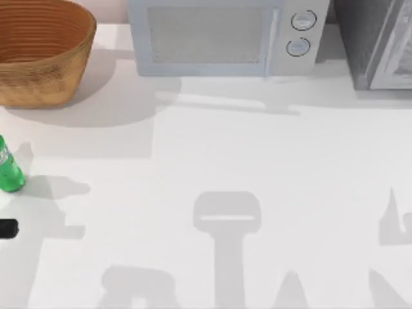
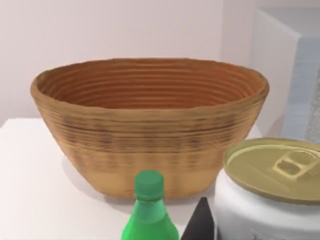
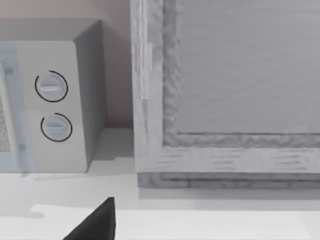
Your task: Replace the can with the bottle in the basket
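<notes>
Left gripper [image 1: 6, 228]: at table's left edge, near the bottle [image 1: 9, 168]; opening cannot be told. Can [image 2: 267, 192]: close under the left wrist, out of the basket [image 1: 61, 77], perhaps held. Basket: far-left corner, looks empty. Advice: set can down clear of bottle (avoid tipping it). Right arm: parked facing the grey cabinet.

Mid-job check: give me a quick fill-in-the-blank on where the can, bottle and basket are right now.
1. The bottle stands on the table, outside the ____.
2. The can has a ____-coloured top.
3. In the top view, the basket sits at the table's far ____ corner.

Missing: basket; gold; left
</notes>
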You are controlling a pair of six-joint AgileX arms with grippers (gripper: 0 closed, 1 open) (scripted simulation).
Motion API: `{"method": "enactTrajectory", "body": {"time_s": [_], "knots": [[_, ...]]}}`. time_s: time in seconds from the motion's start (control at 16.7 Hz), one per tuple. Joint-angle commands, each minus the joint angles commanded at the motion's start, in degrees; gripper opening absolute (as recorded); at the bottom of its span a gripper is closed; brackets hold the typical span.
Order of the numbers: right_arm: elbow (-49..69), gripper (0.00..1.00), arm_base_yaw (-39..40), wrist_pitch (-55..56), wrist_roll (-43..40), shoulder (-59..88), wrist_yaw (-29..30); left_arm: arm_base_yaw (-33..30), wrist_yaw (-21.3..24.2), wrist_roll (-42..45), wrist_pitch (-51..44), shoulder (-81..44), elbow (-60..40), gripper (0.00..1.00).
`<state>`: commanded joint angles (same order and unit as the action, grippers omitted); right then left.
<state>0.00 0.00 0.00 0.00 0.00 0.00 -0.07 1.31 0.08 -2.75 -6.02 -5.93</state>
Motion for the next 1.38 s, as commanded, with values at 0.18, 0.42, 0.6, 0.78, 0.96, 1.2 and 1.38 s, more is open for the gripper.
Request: {"method": "enactTrajectory", "body": {"time_s": [0.18,0.42,0.6,0.78,0.96,1.2,1.38], "knots": [[0.0,1.0,0.0,0.0,0.0,0.0,0.0,0.1,-1.2,-0.1,2.5,5.4,5.3,0.0],[0.0,1.0,0.0,0.0,0.0,0.0,0.0,0.1,-1.3,-0.1,2.8,6.0,5.9,0.0],[0.0,1.0,0.0,0.0,0.0,0.0,0.0,0.0,-1.3,0.0,2.6,5.8,5.9,0.0],[0.0,1.0,0.0,0.0,0.0,0.0,0.0,-0.3,-0.8,0.2,4.2,3.6,4.8,0.0],[0.0,1.0,0.0,0.0,0.0,0.0,0.0,-1.2,0.9,0.7,8.5,-3.4,1.5,0.0],[0.0,1.0,0.0,0.0,0.0,0.0,0.0,-3.2,5.0,1.2,16.2,-16.4,-4.4,0.0],[0.0,1.0,0.0,0.0,0.0,0.0,0.0,-4.7,8.3,1.4,21.8,-26.1,-8.5,0.0]]}}
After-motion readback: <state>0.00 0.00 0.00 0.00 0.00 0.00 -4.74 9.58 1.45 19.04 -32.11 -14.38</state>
